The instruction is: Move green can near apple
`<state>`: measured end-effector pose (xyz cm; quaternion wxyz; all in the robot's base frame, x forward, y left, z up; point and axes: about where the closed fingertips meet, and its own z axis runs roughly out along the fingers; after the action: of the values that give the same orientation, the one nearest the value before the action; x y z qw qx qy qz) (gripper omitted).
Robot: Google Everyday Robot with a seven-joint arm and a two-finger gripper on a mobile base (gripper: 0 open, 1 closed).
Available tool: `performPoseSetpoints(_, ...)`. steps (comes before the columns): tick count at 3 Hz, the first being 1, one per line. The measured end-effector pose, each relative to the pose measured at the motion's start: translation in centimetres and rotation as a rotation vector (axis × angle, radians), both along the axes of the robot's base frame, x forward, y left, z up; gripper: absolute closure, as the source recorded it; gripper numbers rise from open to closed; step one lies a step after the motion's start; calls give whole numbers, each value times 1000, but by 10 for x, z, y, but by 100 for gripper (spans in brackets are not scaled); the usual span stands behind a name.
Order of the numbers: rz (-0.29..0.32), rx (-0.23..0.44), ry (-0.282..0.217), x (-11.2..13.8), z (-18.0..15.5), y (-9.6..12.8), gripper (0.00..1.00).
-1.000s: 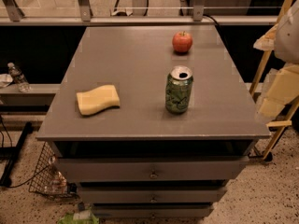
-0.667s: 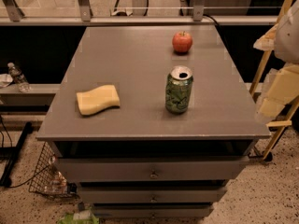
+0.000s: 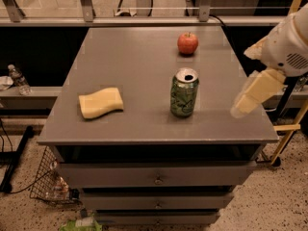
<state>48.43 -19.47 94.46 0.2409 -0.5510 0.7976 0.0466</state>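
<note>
**Green can not yet moved; gripper moves in over the table's right edge**

A grey cabinet top (image 3: 134, 57) is seen from above and in front, with drawers below it. The green can (image 3: 184, 93) stands upright on the near half of the top, a little right of centre, its silver top showing. The apple (image 3: 187, 43) sits farther back, near the far edge and almost in line with the can, but well apart from it. A yellow sponge (image 3: 100, 102) lies on the near left, apart from both.

The cream-coloured gripper (image 3: 248, 100) hangs over the near right edge of the top. It is to the right of the can and does not touch it. Nothing is seen in it, and it is fully open.

The task appears to be at its very start. Reaching the can, taking hold of it, carrying it back towards the apple and setting it down beside the fruit all seem left to do.
</note>
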Motion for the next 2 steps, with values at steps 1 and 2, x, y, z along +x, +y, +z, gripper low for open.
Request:
performPoseSetpoints(1, -1, 97, 13, 19, -19, 23, 0)
performPoseSetpoints(2, 4, 174, 32, 31, -36, 43, 0)
